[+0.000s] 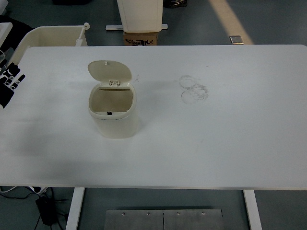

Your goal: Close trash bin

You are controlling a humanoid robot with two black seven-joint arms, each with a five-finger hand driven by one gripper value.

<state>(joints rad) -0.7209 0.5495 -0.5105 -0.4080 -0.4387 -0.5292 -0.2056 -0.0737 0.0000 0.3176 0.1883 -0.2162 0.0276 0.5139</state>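
Note:
A small cream trash bin (113, 117) stands on the white table (216, 134), left of the middle. Its round lid (110, 71) is hinged at the back and stands open, tilted up and away, so the empty inside shows. My left hand (9, 82) rests at the table's left edge, well left of the bin, with its fingers stretched out and holding nothing. My right arm is not in view.
Faint ring marks (193, 89) show on the table right of the bin. Behind the table stand a cream tub (50, 35) at the far left and a white cabinet (140, 14) with a cardboard box (141, 38).

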